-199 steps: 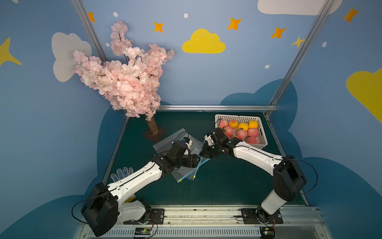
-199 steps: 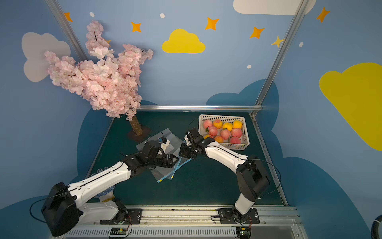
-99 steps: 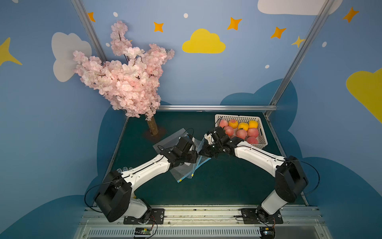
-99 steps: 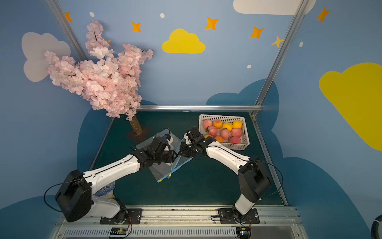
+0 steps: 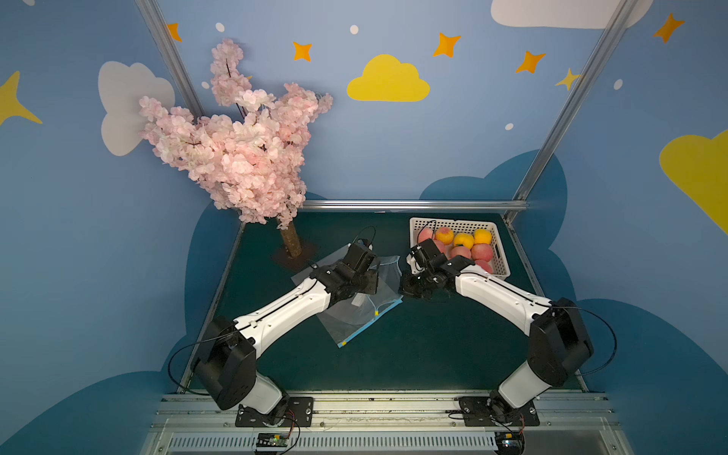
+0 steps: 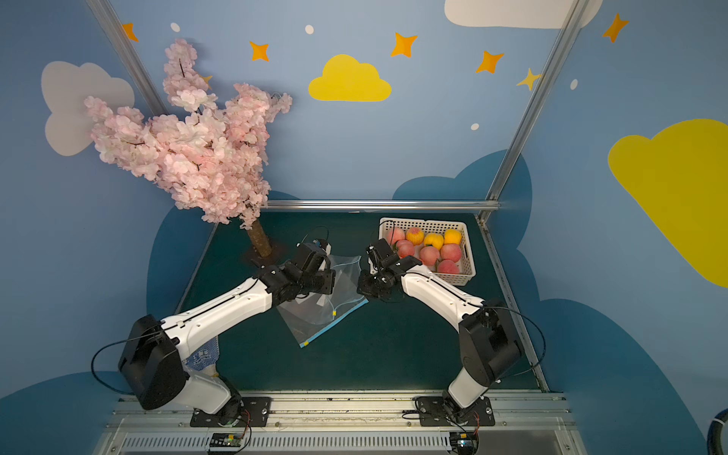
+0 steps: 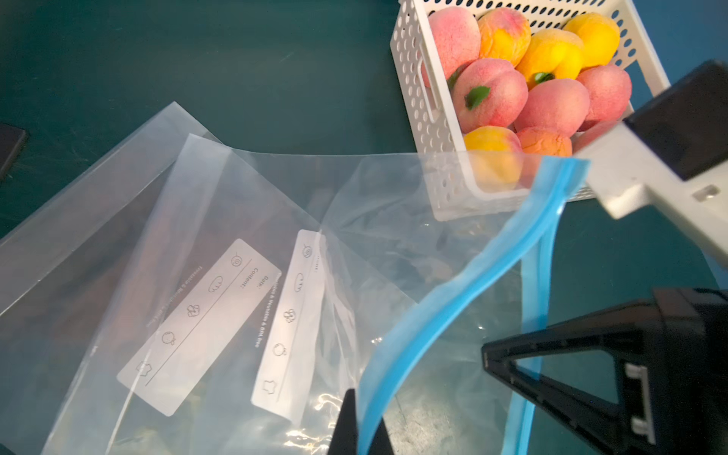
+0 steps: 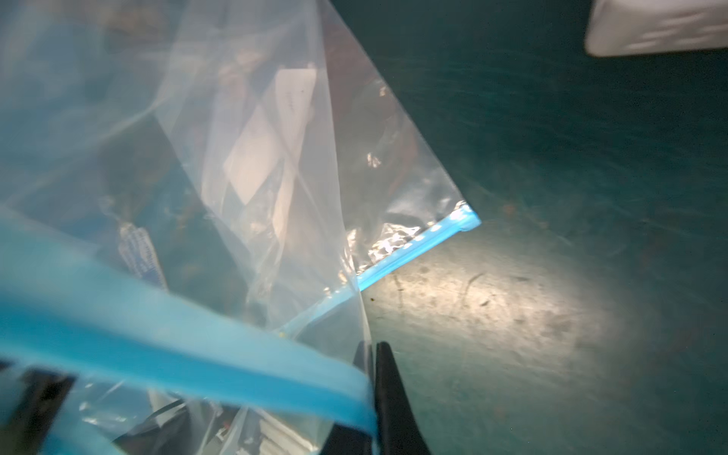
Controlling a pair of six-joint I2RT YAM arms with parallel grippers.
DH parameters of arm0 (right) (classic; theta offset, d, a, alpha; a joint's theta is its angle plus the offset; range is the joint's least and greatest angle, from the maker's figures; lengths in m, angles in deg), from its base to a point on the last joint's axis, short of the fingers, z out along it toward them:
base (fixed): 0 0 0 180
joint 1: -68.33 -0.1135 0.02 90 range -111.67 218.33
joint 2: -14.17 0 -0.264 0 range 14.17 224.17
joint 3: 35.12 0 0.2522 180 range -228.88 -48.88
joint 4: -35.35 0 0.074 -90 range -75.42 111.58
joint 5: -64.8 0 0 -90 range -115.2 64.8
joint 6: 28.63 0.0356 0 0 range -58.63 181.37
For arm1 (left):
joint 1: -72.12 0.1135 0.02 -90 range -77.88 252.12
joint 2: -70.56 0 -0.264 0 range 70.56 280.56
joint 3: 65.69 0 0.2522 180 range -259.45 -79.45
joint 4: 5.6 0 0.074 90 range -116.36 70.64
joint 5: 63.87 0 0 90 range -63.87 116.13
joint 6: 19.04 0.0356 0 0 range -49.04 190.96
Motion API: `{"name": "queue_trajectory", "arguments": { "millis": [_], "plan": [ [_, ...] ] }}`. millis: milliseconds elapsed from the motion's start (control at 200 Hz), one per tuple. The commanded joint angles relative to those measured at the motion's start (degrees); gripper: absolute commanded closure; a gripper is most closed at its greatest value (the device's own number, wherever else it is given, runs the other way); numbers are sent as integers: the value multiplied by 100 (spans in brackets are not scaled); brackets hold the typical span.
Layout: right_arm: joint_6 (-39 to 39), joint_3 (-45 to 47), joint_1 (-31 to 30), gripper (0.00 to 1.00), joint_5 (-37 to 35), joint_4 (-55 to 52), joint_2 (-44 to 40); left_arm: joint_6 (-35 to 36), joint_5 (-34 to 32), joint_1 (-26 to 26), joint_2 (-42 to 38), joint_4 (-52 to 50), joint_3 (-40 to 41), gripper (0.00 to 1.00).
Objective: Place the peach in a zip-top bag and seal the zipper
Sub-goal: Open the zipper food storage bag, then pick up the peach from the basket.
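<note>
A clear zip-top bag (image 5: 388, 272) with a blue zipper rim (image 7: 453, 299) is lifted at its mouth above a stack of flat bags. My left gripper (image 7: 364, 413) is shut on one lip of that rim. My right gripper (image 8: 368, 366) is shut on the rim (image 8: 197, 346) at the other side, and the two blue lips stand apart between them. In both top views the left gripper (image 5: 374, 281) (image 6: 331, 281) and right gripper (image 5: 405, 283) (image 6: 362, 285) face each other across the bag. The peach (image 5: 481, 252) (image 7: 492, 94) lies among several fruits in the basket; neither gripper touches it.
The white perforated basket (image 5: 453, 225) (image 7: 409, 98) stands at the back right. More flat bags (image 5: 354, 323) lie under the left arm, one with a yellow slider (image 5: 377, 313). A pink blossom tree (image 5: 244, 149) rises at the back left, its trunk (image 5: 291, 240) near the bags.
My left gripper reached in to the bag's rim and closed on it. The right gripper stayed shut on the bag, moving a little to the right.
</note>
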Motion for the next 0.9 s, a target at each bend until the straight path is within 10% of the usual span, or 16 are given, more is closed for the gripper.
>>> {"name": "queue_trajectory", "arguments": {
  "millis": [0,240,486,896],
  "plan": [
    [-377,-200,142,96,-98,-318,-60,-62,-107,24,330,-317,-312,97],
    [-932,-217,814,53,1050,247,-630,-207,-10,124,1362,-573,-1203,97],
    [-1365,584,1748,29,-29,905,-1426,-293,347,232,1903,-587,-1727,97],
    [-2244,-2262,2530,19,-724,-470,1748,-573,1150,249,2330,-189,-1865,97]
  ]
}}
